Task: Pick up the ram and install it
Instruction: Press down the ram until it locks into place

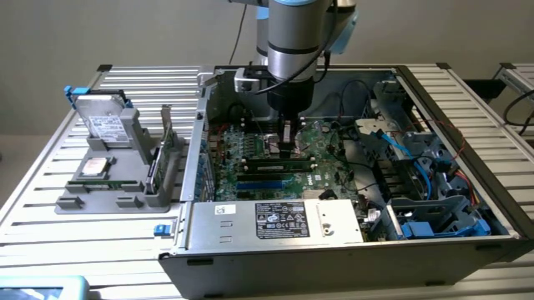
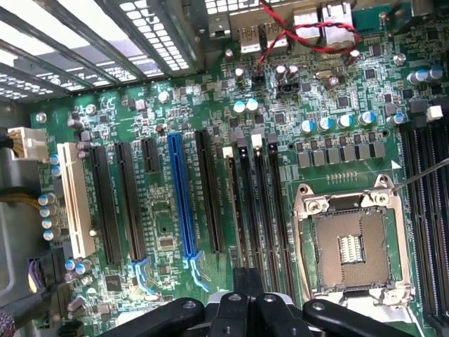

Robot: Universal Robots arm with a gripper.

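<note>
The ram (image 1: pixel 279 167) is a narrow green stick with black chips. It lies lengthwise in a black motherboard slot inside the open computer case (image 1: pixel 334 262). My gripper (image 1: pixel 288 152) hangs straight down over the stick's middle, its tips just above or touching the top edge. In the wrist view the gripper (image 2: pixel 248 281) shows dark fingertips pressed together over the row of long black memory slots (image 2: pixel 259 210). I cannot make out the stick itself there.
A grey fixture (image 1: pixel 109 200) at the exterior view's left carries a hard drive (image 1: pixel 104 122), an upright green expansion card (image 1: pixel 167 147) and a green stick (image 1: pixel 104 185). The power supply (image 1: pixel 276 219) sits at the case front. An open CPU socket (image 2: pixel 349 246) is beside the slots. Blue cables (image 1: pixel 409 153) lie toward the exterior view's right.
</note>
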